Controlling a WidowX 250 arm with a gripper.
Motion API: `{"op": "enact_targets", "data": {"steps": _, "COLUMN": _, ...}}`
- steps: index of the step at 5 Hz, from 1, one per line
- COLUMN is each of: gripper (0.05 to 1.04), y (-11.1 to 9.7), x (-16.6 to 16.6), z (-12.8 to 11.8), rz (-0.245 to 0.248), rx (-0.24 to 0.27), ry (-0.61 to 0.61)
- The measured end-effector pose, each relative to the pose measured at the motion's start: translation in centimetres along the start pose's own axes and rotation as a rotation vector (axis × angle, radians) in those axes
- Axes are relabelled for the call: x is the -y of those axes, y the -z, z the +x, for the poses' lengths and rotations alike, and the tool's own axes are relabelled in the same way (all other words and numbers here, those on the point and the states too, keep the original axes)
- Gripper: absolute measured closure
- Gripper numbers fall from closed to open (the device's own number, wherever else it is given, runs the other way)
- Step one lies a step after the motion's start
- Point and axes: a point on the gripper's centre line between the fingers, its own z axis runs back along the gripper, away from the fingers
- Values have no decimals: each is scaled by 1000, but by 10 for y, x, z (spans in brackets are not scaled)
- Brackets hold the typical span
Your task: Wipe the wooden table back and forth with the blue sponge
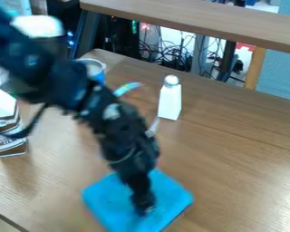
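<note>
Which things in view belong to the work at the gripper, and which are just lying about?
Seem to belong:
- gripper, pointing down over the blue square
- blue square, flat on the table

Seem to be just about:
- white bottle, upright
- brown-and-white carton, upright
- blue-and-white container, partly hidden behind the arm

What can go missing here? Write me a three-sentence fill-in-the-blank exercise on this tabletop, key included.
The end effector is at a flat square item whose colour is ____.
The slim bottle standing on the table is ____ in colour.
The carton stands near the ____ edge of the picture.

Missing words: blue; white; left.
</note>
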Motion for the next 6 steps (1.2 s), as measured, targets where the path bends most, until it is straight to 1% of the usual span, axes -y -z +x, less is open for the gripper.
{"op": "enact_targets", "data": {"steps": 1, "gripper": 82, "y": 15, "x": -6, "z": 42, "rz": 15, "rx": 18, "ry": -34}}
{"op": "enact_targets", "data": {"steps": 2, "gripper": 82, "y": 26, "x": -11, "z": 69, "rz": 16, "rx": 17, "ry": -48}}
{"op": "enact_targets", "data": {"steps": 3, "gripper": 82, "y": 39, "x": -16, "z": 104, "rz": 13, "rx": 15, "ry": -61}}
{"op": "enact_targets", "data": {"steps": 4, "gripper": 82, "y": 48, "x": -18, "z": 131, "rz": 2, "rx": 10, "ry": -84}}
{"op": "enact_targets", "data": {"steps": 5, "gripper": 82, "y": 51, "x": -14, "z": 144, "rz": 1, "rx": -12, "ry": -115}}
{"op": "enact_targets", "data": {"steps": 6, "gripper": 82, "y": 43, "x": -7, "z": 138, "rz": 6, "rx": -31, "ry": -123}}
